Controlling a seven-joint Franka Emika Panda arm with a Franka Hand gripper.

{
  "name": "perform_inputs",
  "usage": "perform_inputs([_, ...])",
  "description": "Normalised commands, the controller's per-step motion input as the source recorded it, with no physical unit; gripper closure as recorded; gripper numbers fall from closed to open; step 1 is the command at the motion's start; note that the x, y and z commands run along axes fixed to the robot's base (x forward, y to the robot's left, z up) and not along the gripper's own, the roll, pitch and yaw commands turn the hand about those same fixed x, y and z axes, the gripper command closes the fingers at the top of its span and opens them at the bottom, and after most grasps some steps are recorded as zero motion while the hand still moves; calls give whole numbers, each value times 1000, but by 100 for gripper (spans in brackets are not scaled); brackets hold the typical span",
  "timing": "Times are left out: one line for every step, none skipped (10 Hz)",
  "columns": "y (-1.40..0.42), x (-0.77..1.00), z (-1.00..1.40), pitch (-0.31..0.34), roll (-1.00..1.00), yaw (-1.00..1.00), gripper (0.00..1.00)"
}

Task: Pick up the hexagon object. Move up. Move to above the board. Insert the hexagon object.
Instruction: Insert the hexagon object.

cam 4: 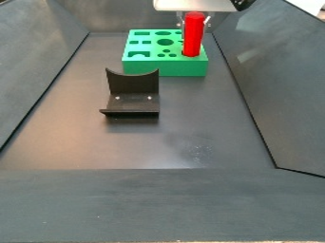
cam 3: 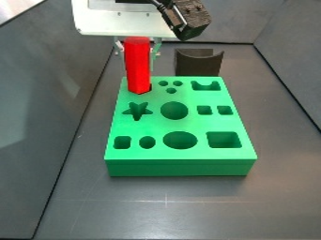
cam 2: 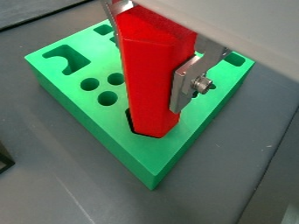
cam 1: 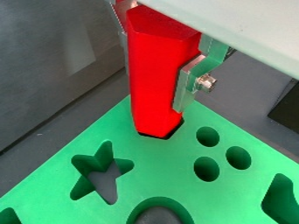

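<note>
The red hexagon object [cam 1: 156,79] stands upright with its lower end in a hole at a corner of the green board [cam 1: 128,179]. My gripper [cam 1: 158,61] is shut on its upper part; one silver finger [cam 1: 190,83] presses its side. Both wrist views show this, with the peg [cam 2: 152,74] entering the board [cam 2: 87,109] near its corner. In both side views the peg [cam 3: 137,66] [cam 4: 193,35] rises from the board [cam 3: 189,141] [cam 4: 159,52] under the gripper [cam 3: 138,42] [cam 4: 193,14].
The dark fixture stands on the floor beside the board [cam 3: 198,62] [cam 4: 131,93]. Raised dark walls edge the work floor [cam 4: 57,66]. Star, round and square holes in the board [cam 3: 138,111] lie open.
</note>
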Motion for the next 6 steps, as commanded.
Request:
perform_inputs([0, 14, -209, -7, 29, 134, 100])
perform_inputs([0, 23, -306, -34, 17, 189, 100])
perform_inputs([0, 91, -346, -39, 19, 271, 100])
perform_inputs([0, 189, -406, -46, 24, 380, 100])
perform_inputs([0, 20, -231, -24, 13, 114, 100])
perform_inputs([-114, 0, -249, 0, 186, 14, 100])
